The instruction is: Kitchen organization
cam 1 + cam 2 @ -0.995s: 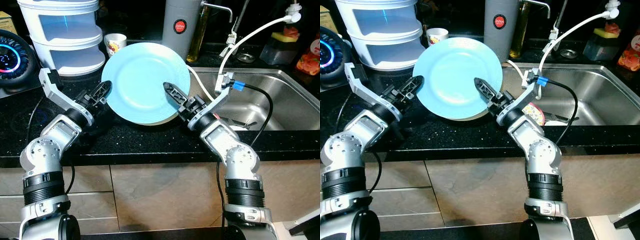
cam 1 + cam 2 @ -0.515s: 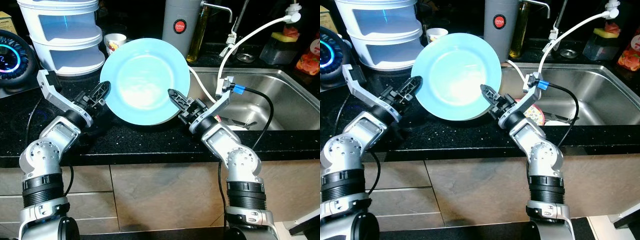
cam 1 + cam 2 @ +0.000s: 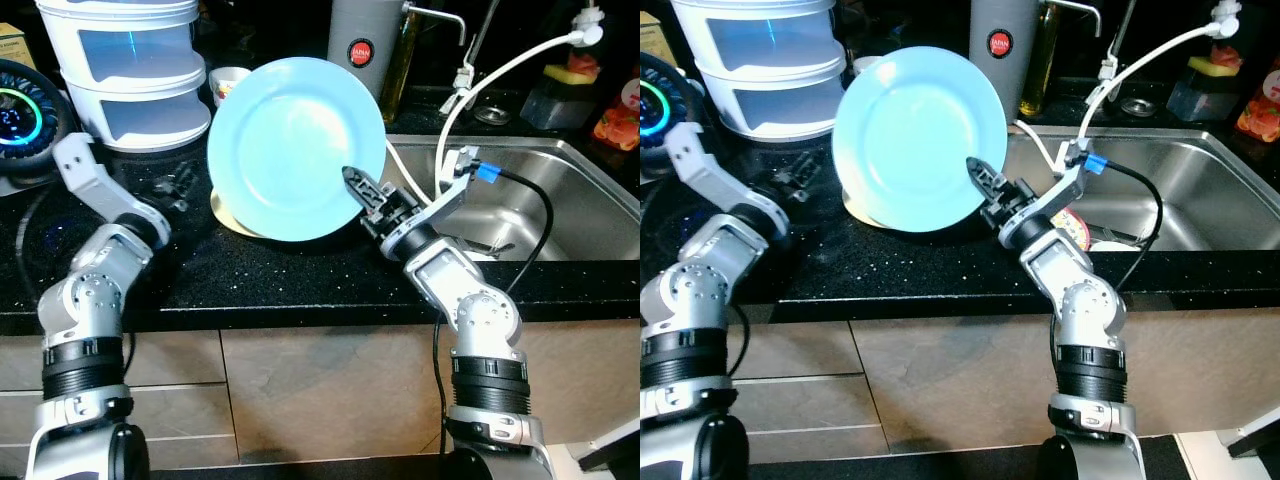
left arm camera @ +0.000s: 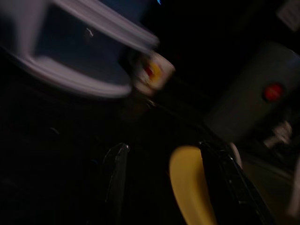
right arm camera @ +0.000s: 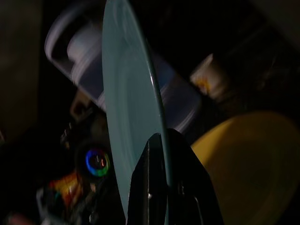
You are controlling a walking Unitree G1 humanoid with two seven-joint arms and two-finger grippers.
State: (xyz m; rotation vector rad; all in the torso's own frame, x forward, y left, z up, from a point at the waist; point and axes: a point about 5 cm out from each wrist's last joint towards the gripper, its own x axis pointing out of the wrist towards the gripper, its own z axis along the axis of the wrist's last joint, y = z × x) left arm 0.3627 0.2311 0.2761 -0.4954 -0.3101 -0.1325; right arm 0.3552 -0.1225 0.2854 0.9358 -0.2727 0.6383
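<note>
Plate (image 3: 295,145) is standing nearly upright at frame centre, right gripper (image 3: 362,187) pinching its lower rim; left gripper (image 3: 172,187) is hanging spread nearby. Next comes carrying it clear of the yellow dish (image 3: 228,212), probably toward the sink (image 3: 560,195).

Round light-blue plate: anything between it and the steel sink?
Nothing solid visible. The right gripper holds the round light-blue plate upright by its edge. A white hose crosses the near corner of the steel sink.
</note>
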